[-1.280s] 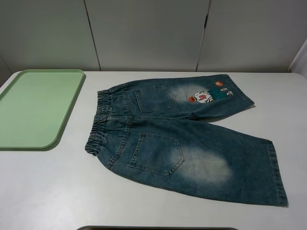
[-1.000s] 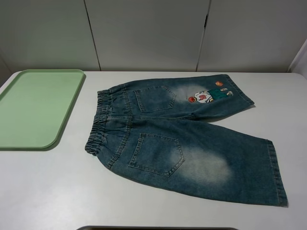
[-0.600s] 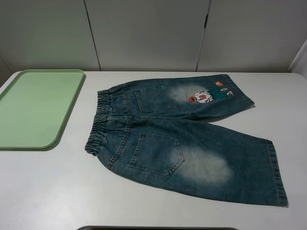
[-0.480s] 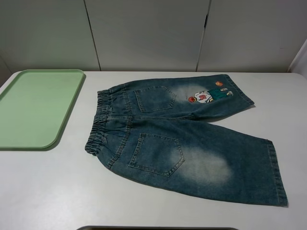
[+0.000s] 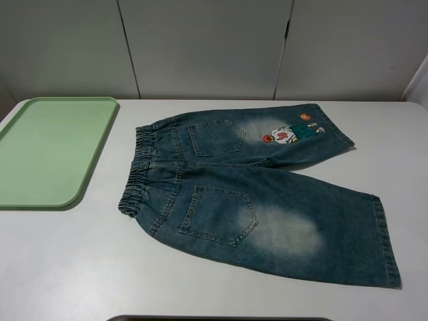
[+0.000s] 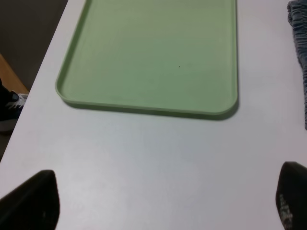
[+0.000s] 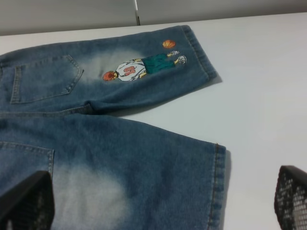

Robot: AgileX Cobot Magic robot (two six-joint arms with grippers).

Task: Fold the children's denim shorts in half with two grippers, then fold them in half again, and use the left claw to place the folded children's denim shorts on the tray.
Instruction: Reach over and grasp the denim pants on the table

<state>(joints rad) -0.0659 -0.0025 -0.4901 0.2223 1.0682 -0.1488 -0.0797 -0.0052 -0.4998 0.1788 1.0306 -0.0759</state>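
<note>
One open right gripper [image 7: 158,207], shorts [image 5: 267,200] just ahead

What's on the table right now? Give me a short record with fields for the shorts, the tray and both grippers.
shorts: children's denim shorts spread flat, unfolded, on the white table
orientation: waistband toward the tray, back pockets facing up
patch: cartoon patch on the far leg, near its hem
tray: pale green tray, left of the shorts, apart from them, nothing on it
left gripper: open, holding nothing, over the table beside the tray
right gripper: open, holding nothing, short of the shorts, which lie ahead of it
folds done: none
</note>
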